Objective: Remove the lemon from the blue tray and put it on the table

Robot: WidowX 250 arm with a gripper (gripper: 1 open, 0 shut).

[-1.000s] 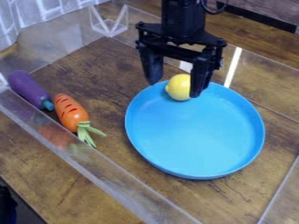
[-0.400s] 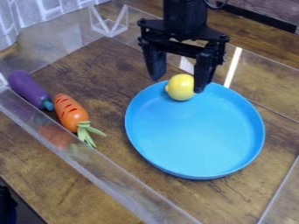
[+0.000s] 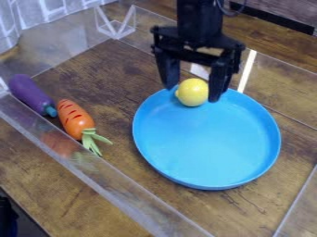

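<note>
Since a second ago the black tool [image 3: 194, 85] has shifted slightly to the right and a touch lower in the picture, while the lemon [image 3: 192, 92] lies where it did. Small, round and yellow, the lemon sits inside the blue tray [image 3: 210, 148], close to the far rim. The tool's fingers [image 3: 165, 70] point straight down and stand wide apart, one on each side of the lemon, with their tips at about its level; whether either finger touches the fruit cannot be told, and nothing is gripped. The rest of the blue tray's floor is bare, and the tray rests flat on the dark wood-grain table [image 3: 118, 69]. Well to the left of the tray, near a clear plastic wall [image 3: 37, 125] along the table's edge, lie an orange carrot [image 3: 77, 119] with a green top and, just beyond it and touching or nearly so, a purple eggplant [image 3: 30, 93]
</note>
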